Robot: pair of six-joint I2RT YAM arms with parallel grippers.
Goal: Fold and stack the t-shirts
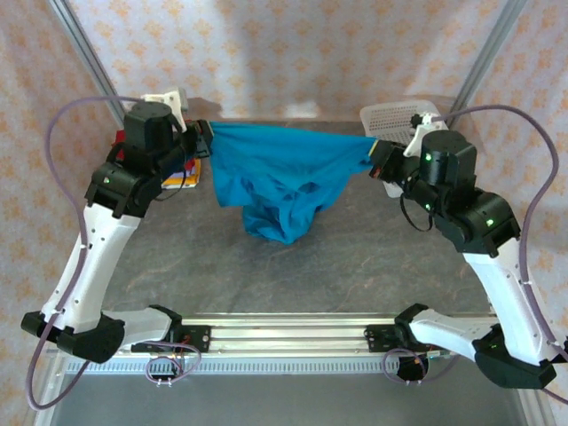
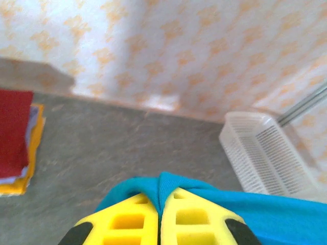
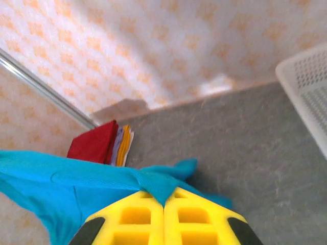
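1. Two ends of the large teal-blue short-sleeved cloth t-shirt (image 1: 275, 169) are pinched, one per arm. Your left gripper (image 1: 202, 135) is clenched on one end and your right gripper (image 1: 377, 158) on the other. In both wrist views the yellow fingers (image 2: 127, 222) press together over a fold of cloth.
2. The shirt's long axis runs straight from one pair of fingers to the other. Its top edge is stretched between them and its middle sags below. You cannot tell whether the lowest fold touches the grey table (image 1: 311, 275).
3. The stack of folded red, purplish and orange-yellow tees (image 1: 182, 176) lies just beside and below the left fingers. The white perforated plastic basket (image 1: 399, 115) sits just behind the right fingers.
4. To lay the shirt flat, you likely lower both ends together and keep the span. The left arm is nearer the stack.
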